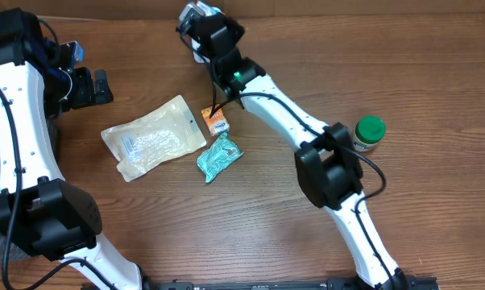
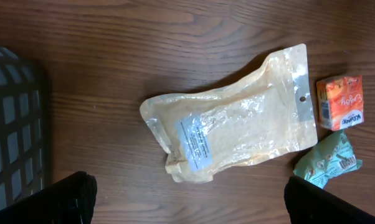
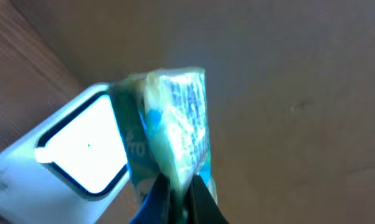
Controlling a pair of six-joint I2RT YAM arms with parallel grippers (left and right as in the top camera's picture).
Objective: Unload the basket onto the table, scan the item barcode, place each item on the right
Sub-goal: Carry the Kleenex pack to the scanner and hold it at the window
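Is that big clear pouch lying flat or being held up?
Lying flat: the pouch rests on the wooden table, with nothing gripping it.

In the right wrist view the packet (image 3: 175,118) pinched by the right gripper (image 3: 178,194) is blurred, its print unreadable; the fingers run off the bottom edge, and the white scanner (image 3: 81,149) is cut by the left edge. Overhead, the wrist covers those jaws. The left gripper (image 2: 200,202) shows only 2 dark fingertips at the bottom corners, 1 covering the teal packet's (image 2: 327,163) lower edge. The mesh basket (image 2: 13,124) is cropped at the left. The pouch label (image 2: 197,142) is too small to read. The arm is beside the green-capped jar (image 1: 369,133).
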